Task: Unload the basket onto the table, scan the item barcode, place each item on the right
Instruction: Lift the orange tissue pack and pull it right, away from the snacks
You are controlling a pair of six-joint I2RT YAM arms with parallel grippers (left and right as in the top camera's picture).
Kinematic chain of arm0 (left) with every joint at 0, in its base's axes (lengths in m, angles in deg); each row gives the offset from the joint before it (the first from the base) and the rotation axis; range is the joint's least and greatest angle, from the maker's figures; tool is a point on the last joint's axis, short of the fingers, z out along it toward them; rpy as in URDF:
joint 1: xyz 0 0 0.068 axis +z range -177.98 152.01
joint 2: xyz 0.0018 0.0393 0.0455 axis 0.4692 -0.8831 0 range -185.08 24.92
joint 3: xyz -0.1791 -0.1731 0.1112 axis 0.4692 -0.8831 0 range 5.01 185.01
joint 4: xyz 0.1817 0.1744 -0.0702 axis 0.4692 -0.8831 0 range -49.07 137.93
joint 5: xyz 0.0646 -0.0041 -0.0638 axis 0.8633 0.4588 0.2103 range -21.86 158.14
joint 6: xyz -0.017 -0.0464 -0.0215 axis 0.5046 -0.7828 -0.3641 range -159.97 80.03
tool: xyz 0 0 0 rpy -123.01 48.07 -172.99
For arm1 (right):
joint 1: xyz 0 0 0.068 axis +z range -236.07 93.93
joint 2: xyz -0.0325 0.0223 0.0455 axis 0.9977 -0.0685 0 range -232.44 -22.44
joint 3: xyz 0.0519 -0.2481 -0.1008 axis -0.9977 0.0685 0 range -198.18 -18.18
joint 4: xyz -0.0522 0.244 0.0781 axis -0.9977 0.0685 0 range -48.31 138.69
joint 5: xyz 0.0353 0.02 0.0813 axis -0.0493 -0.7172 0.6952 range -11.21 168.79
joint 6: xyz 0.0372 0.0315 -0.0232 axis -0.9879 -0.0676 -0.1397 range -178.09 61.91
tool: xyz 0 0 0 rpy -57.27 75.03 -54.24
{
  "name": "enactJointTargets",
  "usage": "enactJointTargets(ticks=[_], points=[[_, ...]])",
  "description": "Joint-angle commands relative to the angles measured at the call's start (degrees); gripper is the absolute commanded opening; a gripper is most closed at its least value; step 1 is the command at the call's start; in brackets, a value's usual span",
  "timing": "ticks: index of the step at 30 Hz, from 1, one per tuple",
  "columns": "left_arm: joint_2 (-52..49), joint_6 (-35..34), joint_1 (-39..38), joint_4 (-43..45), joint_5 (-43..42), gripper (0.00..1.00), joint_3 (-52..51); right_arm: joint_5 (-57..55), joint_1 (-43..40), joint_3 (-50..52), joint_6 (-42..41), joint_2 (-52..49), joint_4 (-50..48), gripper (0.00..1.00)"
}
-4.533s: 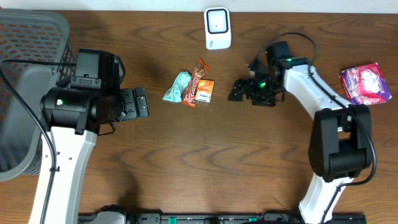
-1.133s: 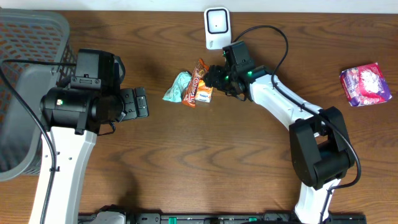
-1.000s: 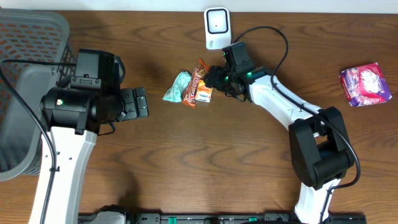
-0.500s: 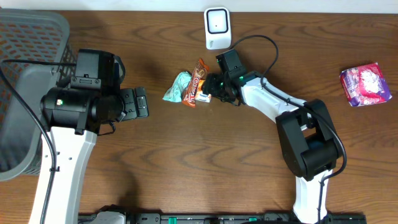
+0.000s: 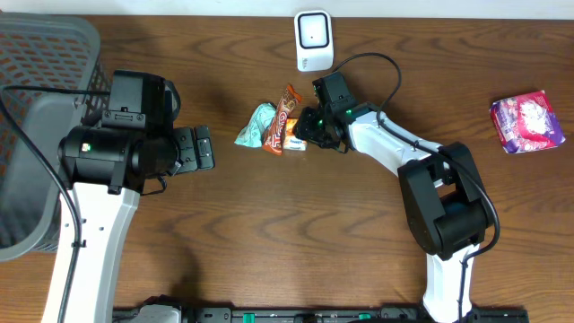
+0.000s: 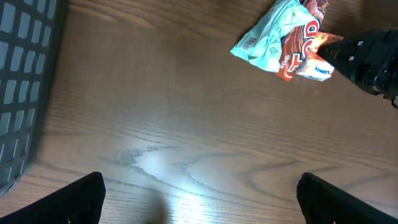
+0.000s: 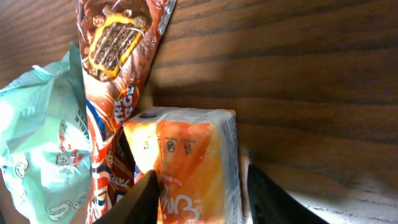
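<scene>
My right claw [image 7: 200, 179] sits low over the orange pack [image 7: 186, 158], which lies at the centre of the overhead frame, just below the white scanner [image 5: 314, 40]. My fingers [image 7: 148, 193] stand apart, one on either side of the pack. A sliver of table shows by the right one, so I judge nothing is clamped. I come in from the clear side because the chocolate bar wrapper [image 7: 118, 50] and teal wrapper [image 7: 37, 137] crowd its left. My left claw [image 6: 202, 199] hangs wide apart over bare wood at frame left, out of the way.
</scene>
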Motion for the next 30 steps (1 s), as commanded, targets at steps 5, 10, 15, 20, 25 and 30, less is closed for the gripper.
enactJointTargets(ticks=[5,10,15,20,25,30], points=[[-0.17,-0.33,0.31,-0.15,0.48,0.98,0.28,0.57,-0.46,0.85,1.51,-2.25,1.77,0.13],[-0.17,-0.33,0.31,-0.15,0.48,0.98,0.28,8.74,-2.1,0.66,5.73,-2.21,2.97,0.01],[-0.17,-0.33,0.31,-0.15,0.48,0.98,0.28,31.95,-8.59,0.66,13.09,-2.21,2.86,0.01],[-0.17,-0.33,0.31,-0.15,0.48,0.98,0.28,55.56,-16.33,0.66,22.05,-2.21,4.55,0.01],[-0.17,-0.33,0.31,-0.15,0.48,0.98,0.28,59.23,-20.65,0.68,31.61,-2.21,12.63,0.01],[-0.17,-0.33,0.31,-0.15,0.48,0.98,0.28,58.49,-22.56,0.68,41.16,-2.21,21.35,0.01]])
